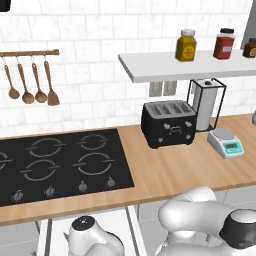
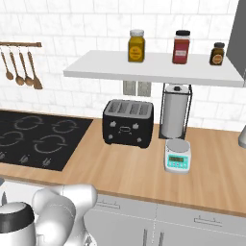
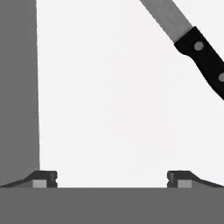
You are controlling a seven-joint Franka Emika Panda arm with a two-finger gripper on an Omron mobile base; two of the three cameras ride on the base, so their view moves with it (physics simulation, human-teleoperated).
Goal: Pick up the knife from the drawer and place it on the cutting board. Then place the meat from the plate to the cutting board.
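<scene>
The knife [image 3: 199, 50] lies on the plain white floor of the drawer [image 3: 109, 100], seen in the hand view: its silver blade and black riveted handle run slantwise across the upper right corner, the handle reaching the right edge. A grey wall of the drawer runs down the left side of that view. The gripper [image 3: 112, 179] points down at the white floor with its jaws spread wide and nothing between them; the two dark fingertips [image 3: 43, 178] stand well apart and clear of the knife.

In the left base view the drawer [image 1: 57, 235] shows pulled out below the near edge of the wooden worktop [image 1: 190, 170], with the arm bent down into it. On the worktop sit a black hob [image 1: 60, 165] at the left, a black toaster [image 1: 168, 122] in the middle, and to its right a paper-towel holder [image 1: 206, 104] and a small kitchen scale [image 1: 226, 142]. A white shelf [image 1: 165, 65] above carries spice jars [image 1: 186, 45], and wooden spoons [image 1: 30, 82] hang from a rail on the tiled wall.
</scene>
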